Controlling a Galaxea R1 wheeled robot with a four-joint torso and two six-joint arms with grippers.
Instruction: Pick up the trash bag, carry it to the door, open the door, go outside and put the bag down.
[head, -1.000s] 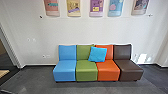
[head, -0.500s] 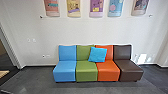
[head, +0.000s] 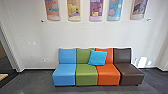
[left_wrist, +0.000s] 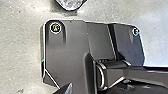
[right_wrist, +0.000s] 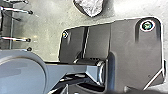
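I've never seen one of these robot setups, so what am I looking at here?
This is a wheeled robot with two arms. The head picture looks forward from high up: blue, green, orange and brown seats stand in a row along a wall, with a blue cushion on them and posters above. The other two pictures come from the wrists and show the robot's dark base. Near it is something grey and crinkled, perhaps the trash bag. It isn't held.
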